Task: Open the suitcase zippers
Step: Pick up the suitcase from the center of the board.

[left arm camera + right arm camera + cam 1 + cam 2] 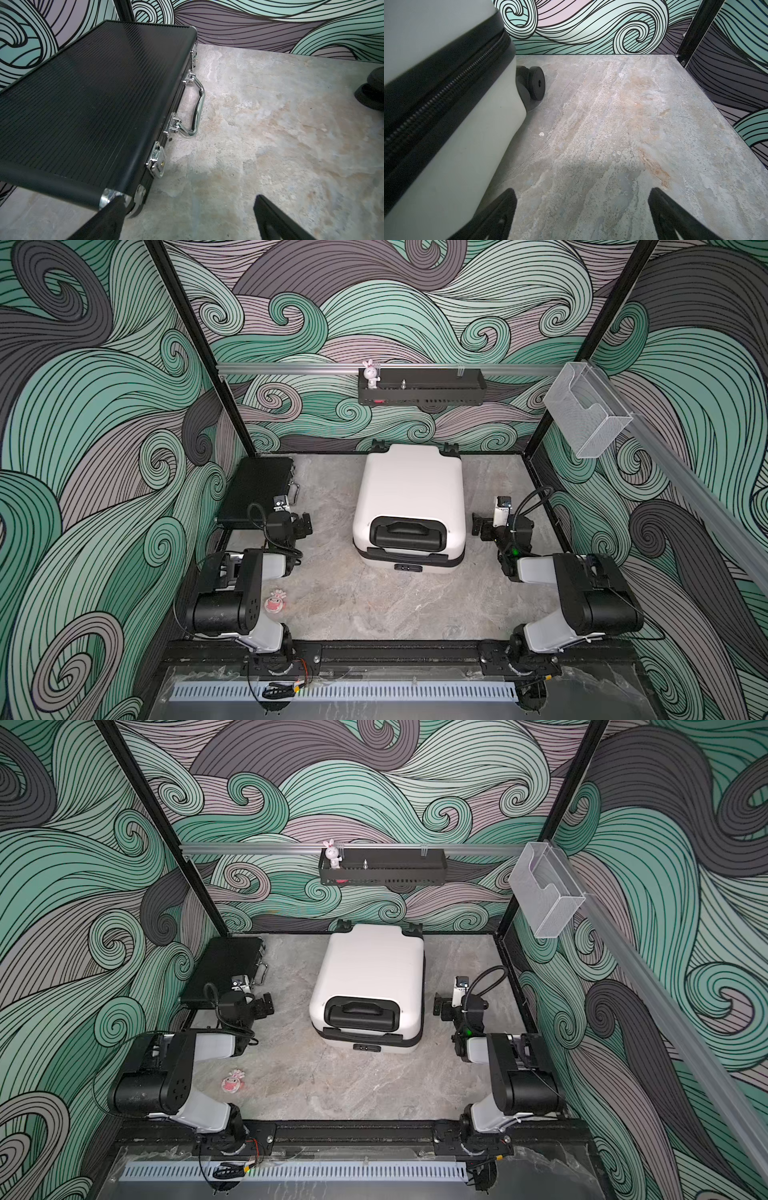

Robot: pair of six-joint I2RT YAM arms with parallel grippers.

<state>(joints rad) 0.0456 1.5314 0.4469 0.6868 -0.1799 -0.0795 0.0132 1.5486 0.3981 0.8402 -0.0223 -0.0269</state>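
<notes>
The suitcase (409, 489) lies flat on the table (374, 605) in both top views, centred toward the back wall. Its white shell faces up, and its black recessed handle (407, 531) sits at the end nearer the arm bases. Its wheels (536, 83) are at the far end.

The zippers (446, 87) run as a black band around the case's middle seam. In the right wrist view the visible teeth are meshed shut. No pull can be made out there.

The left gripper (306, 524) hovers to the left of the suitcase, well apart from it. Its jaws are spread wide and grasp nothing – the left wrist view (188, 198) shows only bare table between them.

The right gripper (478, 524) hovers just beside the suitcase's right flank, not touching it. Its jaws are likewise released – the right wrist view (582, 190) shows only table between them.

A flat black briefcase (255, 489) with a metal handle lies further left of the suitcase. A small pink figure (275, 600) rests on the table left of the suitcase, nearer the arm bases.
</notes>
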